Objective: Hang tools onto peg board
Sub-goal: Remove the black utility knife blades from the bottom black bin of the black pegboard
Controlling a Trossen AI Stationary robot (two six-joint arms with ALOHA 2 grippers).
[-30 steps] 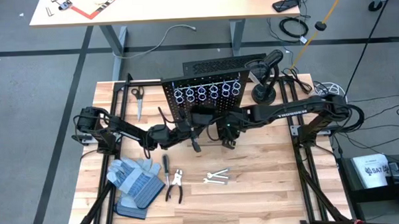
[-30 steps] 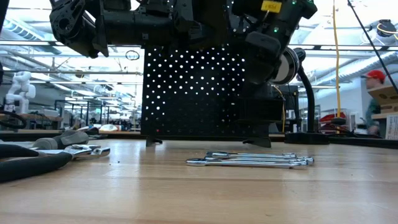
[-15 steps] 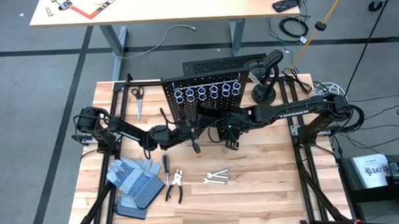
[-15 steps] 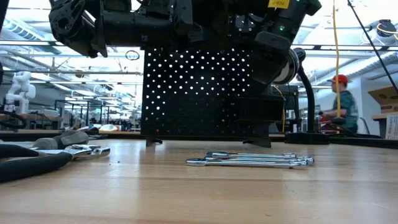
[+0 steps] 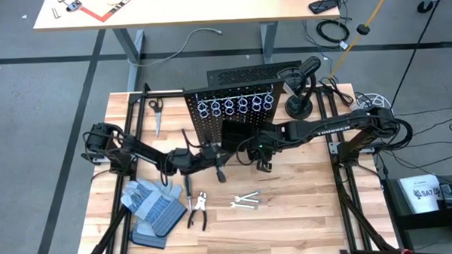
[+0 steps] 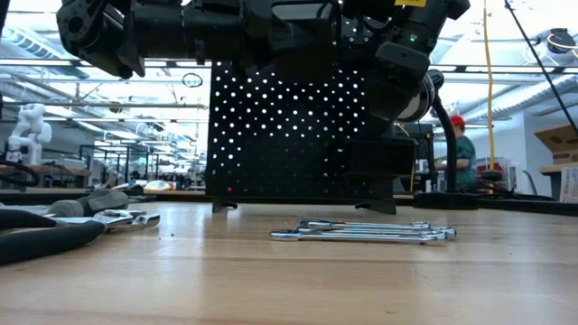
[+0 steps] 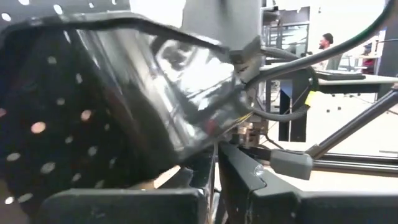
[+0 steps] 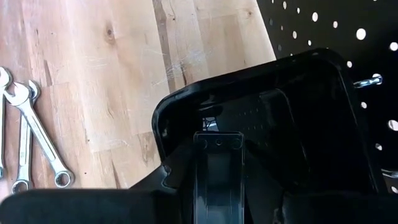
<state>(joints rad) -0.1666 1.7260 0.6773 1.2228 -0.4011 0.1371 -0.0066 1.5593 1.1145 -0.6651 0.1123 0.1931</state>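
Background person (image 6: 461, 149) moved left; left gripper (image 5: 220, 172) (shut) retreated

In the low view the arms covered the top of the peg board (image 6: 289, 144). The pliers (image 6: 41, 239) were cut off at the picture's edge. The left wrist view showed a blurred black bin (image 7: 124, 112).

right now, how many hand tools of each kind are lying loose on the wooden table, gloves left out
small silver wrenches: 3
dark-handled pliers: 1
thin dark-handled screwdriver: 1
scissors: 1
total: 6
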